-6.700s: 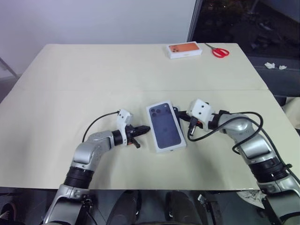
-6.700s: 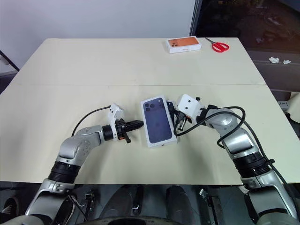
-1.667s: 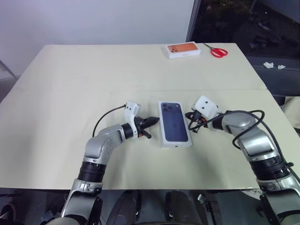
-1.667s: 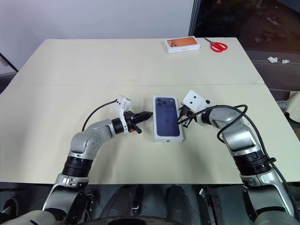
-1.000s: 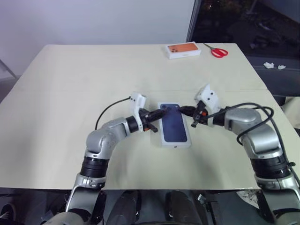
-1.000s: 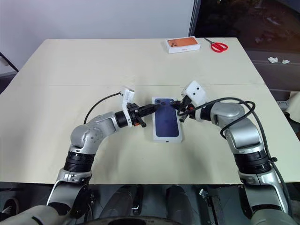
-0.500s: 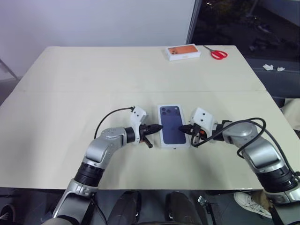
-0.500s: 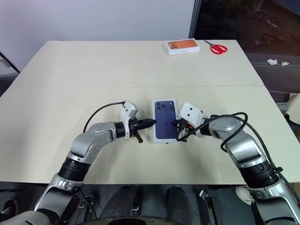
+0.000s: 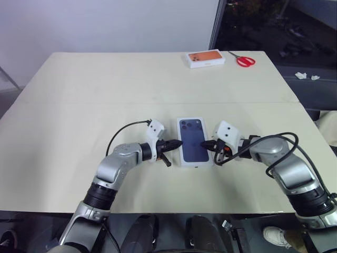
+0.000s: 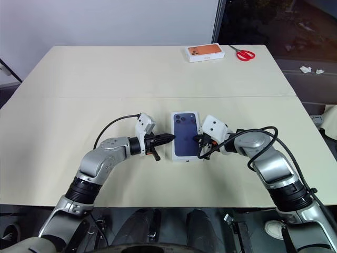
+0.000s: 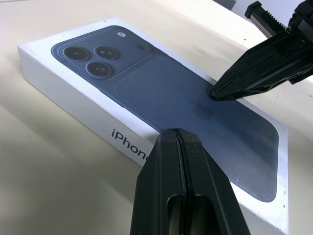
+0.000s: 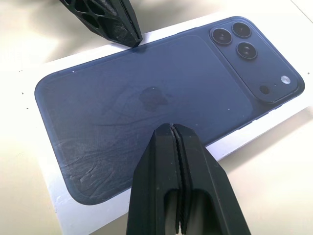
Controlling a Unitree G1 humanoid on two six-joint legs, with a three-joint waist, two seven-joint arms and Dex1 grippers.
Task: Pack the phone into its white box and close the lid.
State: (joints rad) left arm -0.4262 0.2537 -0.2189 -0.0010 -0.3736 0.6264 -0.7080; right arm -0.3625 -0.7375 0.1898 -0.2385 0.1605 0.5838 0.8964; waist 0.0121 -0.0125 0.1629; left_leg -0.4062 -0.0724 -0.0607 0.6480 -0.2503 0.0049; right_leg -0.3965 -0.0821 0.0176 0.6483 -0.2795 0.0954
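We find the white rectangular lid with the dark blue phone printed on top (image 9: 195,142) seated flat on the cream table (image 9: 105,89), lying right between our two grippers. Our left gripper (image 9: 176,143), its black fingers pinched together and holding nothing, sits at the lid's left long edge, its tip just at the rim. Our right gripper (image 9: 207,144) is likewise pressed shut and empty, with its tip over the lid's right edge. From the wrist views we cannot tell whether either tip is actually touching the printed top.

We judge the task to be near its end: the lid looks level, and neither the phone nor the white tray beneath can be seen. What may remain is a final press to seat the lid fully.

Well beyond both grippers, at the far edge, lie an orange-topped white box (image 9: 206,58) and red-handled scissors (image 9: 246,60).
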